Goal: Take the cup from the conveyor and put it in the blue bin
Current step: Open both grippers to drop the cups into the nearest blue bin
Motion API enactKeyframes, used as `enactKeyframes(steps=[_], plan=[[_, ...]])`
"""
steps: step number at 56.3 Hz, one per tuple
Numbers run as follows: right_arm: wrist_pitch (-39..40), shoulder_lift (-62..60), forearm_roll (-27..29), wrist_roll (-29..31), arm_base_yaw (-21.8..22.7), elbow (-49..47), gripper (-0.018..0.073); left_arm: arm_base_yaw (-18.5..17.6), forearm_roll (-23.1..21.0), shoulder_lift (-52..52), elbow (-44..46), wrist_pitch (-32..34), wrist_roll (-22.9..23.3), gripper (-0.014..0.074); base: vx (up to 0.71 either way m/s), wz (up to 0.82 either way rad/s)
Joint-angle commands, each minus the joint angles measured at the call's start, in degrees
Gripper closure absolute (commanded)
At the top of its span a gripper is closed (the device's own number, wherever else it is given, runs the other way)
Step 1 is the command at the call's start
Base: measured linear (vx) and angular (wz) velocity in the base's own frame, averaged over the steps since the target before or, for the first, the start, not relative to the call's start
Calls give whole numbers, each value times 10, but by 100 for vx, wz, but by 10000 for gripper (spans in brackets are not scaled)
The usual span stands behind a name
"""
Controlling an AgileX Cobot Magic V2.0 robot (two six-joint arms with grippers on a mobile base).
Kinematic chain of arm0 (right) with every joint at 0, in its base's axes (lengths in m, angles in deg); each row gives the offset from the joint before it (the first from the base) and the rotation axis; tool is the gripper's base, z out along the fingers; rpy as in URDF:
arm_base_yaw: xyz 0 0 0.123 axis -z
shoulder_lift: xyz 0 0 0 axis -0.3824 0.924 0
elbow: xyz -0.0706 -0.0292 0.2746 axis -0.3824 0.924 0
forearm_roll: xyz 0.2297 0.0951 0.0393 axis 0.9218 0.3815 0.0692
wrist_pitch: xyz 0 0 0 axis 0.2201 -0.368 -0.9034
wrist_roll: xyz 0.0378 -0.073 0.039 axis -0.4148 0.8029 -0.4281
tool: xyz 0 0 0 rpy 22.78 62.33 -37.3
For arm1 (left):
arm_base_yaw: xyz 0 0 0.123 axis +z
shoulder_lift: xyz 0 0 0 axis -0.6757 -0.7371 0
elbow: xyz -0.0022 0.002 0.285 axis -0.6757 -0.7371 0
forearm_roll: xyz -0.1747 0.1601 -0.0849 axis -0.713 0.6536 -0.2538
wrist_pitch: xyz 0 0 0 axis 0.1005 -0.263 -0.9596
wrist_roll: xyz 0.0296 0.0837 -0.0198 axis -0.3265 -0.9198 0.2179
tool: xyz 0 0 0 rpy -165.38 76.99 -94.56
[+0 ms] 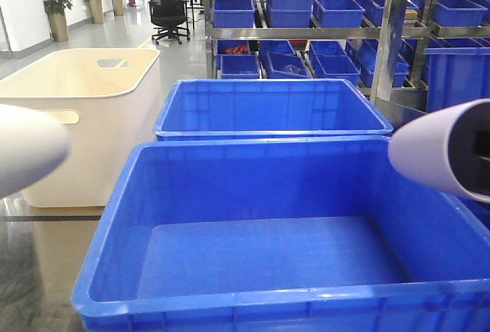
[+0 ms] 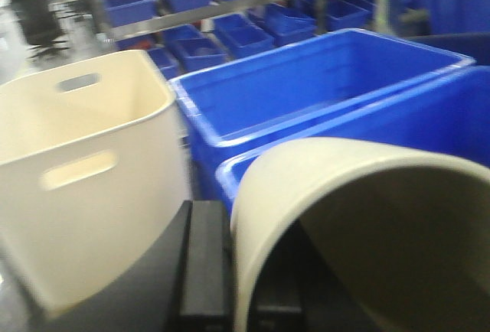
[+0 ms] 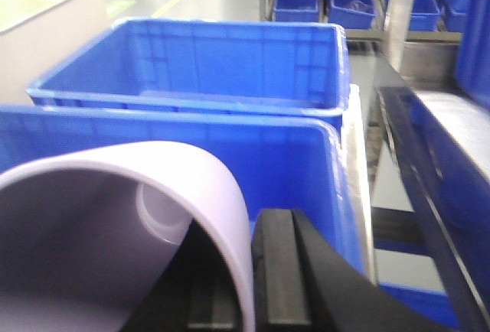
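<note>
The near blue bin (image 1: 253, 187) stands open and empty in front of me; it also shows in the left wrist view (image 2: 436, 118) and the right wrist view (image 3: 115, 129). My left gripper (image 2: 241, 290) is shut on the wall of a cream cup (image 2: 344, 171), one finger inside and one outside. In the front view that cup (image 1: 23, 148) hangs just left of the bin's left rim. My right gripper (image 3: 245, 297) is shut on the wall of a lavender cup (image 3: 115, 187). That cup (image 1: 436, 144) hangs over the bin's right rim. The conveyor is out of view.
A second blue crate (image 1: 268, 106) stands right behind the near one. A cream-white tub with handle slots (image 1: 84, 110) stands to the left. Steel shelves with smaller blue bins (image 1: 337, 11) fill the back. A black office chair (image 1: 168, 3) stands far off.
</note>
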Motion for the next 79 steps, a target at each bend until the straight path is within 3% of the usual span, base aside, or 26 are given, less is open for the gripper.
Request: enactKeyframes(steps=[1,6,14,30,37,43,50,56,62,67,73,79], plan=[[74,21,29,33,0,-18,568,-30,-102,-49,63,38,-102,596,0,0],[80,49,67,72,0,-18,568,-56,-171,-111,115,17,-167,596,0,0],[103,97,133,91,0,-18,568,-86,-239,-214,180,-4,-187,594,0,0],[98,144,139,100,0,-18,542,-90,-241,-328,204,-9,-181,537,0,0],[98,152,139,99,0,-18,486,-90,-241,-349,204,-10,-181,413,0,0],[95,154,139,99,0,-18,395,-90,-241,-354,204,-13,-181,244,0,0],[95,154,139,99,0,-18,217,-90,-241,-353,204,-17,-181,50,0,0],[96,154,139,99,0,-18,76,-90,-241,-351,204,-28,-181,-34,0,0],[96,151,140,96,0,-18,-6,-90,-241,-339,204,-53,-181,-20,0,0],[98,151,140,96,0,-18,-23,-90,-241,-318,204,-75,-168,27,0,0],[98,151,140,96,0,-18,-22,-90,-236,-278,204,-90,-131,125,0,0],[98,151,140,96,0,-18,-22,-90,-236,-239,204,-94,-125,234,0,0]])
